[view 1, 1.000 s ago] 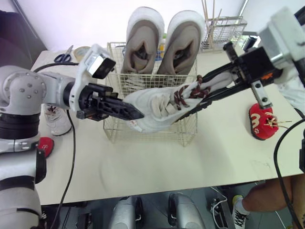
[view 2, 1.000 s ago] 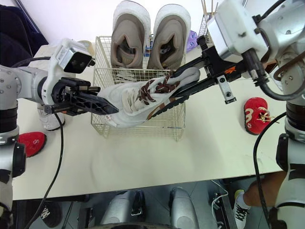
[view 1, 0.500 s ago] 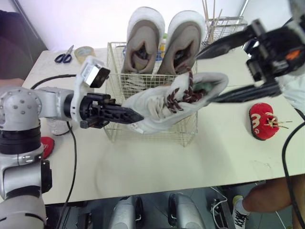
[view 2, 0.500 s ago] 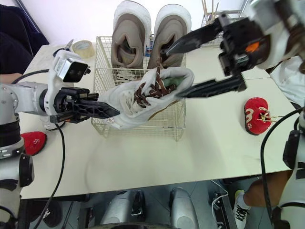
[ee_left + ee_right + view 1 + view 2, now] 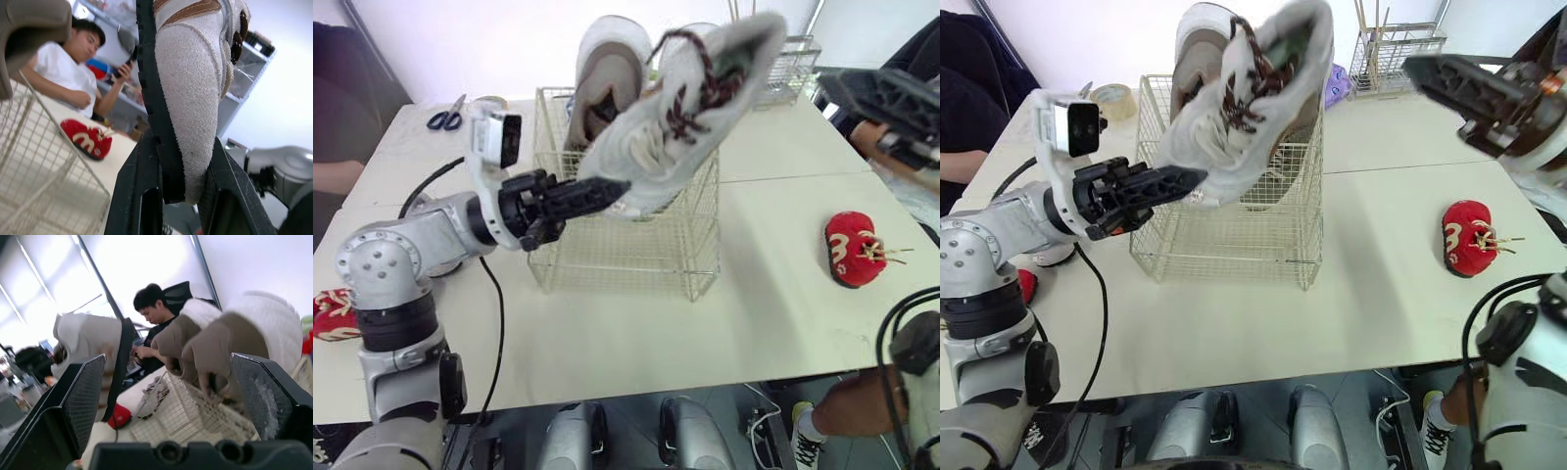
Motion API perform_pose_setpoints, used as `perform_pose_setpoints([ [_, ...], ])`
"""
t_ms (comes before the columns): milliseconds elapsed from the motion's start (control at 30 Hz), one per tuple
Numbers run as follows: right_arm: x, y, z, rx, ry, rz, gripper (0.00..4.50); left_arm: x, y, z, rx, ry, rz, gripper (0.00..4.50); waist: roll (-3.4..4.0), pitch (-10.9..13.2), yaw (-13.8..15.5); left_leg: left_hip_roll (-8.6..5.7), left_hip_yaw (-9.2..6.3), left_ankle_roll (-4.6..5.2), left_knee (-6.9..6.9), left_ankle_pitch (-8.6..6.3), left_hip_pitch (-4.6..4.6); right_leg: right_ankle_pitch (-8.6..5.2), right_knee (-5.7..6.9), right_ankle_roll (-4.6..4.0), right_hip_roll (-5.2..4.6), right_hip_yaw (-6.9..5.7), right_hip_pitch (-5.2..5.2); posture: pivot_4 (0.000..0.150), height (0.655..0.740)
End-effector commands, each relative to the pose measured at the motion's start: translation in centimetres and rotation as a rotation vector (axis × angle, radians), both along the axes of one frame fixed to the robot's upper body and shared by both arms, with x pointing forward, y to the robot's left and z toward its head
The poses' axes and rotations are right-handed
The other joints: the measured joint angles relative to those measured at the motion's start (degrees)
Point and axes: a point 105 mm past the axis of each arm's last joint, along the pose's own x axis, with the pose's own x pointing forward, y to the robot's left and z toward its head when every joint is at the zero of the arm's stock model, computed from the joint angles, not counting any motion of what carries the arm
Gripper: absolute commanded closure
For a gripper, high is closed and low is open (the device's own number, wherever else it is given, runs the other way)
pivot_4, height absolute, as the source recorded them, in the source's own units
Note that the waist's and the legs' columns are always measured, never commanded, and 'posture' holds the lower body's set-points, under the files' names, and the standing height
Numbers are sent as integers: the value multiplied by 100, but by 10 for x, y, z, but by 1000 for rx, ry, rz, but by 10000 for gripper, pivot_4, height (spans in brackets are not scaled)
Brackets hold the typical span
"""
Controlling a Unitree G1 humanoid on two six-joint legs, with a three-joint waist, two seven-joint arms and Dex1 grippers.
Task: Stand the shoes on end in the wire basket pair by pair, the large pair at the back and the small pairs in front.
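Supporting surface: cream table (image 5: 783, 294), smooth, one seam across; bright room, person (image 5: 63, 63) seated beyond.
Wire basket (image 5: 636, 255): pale square mesh, mid-table; large pair (image 5: 607, 59), grey-white, on end at its 12 o'clock side.
White suede shoe (image 5: 685, 117): fuzzy, brown laces, black ridged sole; tilted in the air over the basket.
Left gripper (image 5: 607, 188): clamped on the shoe's lower end.
Right gripper (image 5: 1445, 93): spread wide at 2 o'clock, holding nothing.
Red shoe (image 5: 850, 250): rounded, on the table at 3 o'clock of the basket.
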Motion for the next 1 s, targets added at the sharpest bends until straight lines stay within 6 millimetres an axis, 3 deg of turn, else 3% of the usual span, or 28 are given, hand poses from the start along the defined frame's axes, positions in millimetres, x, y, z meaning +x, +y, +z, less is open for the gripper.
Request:
perform_pose_setpoints([
  [33,-13,21,4,49,-62,46,753,-2,-7,14,-51,-55,-13,41783,0,0,-4,0,0,0,0,0,0,0,1,0,2,0,0,1500,7400],
  [467,-22,69,17,134,-72,201,753,0,-16,1,-35,6,-37,41783,0,0,-10,-1,-1,3,0,0,0,-1,-1,3,6,1,1,1500,7400],
  [800,-23,81,21,161,-69,256,753,-2,-19,-5,-31,30,-38,41783,0,0,-7,0,-3,4,0,-1,-1,-1,-3,2,7,1,1,1500,7400],
  [900,-23,82,20,157,-61,264,8026,-2,-20,-7,-30,37,-37,41783,0,0,-6,0,-3,5,0,-1,-2,-1,-4,2,7,1,1,1500,7400],
  [1000,-24,85,22,157,-62,275,21909,-3,-21,-10,-25,43,-37,41783,0,0,-6,0,-3,5,0,-1,-2,-1,-4,2,7,1,1,1500,7400],
])
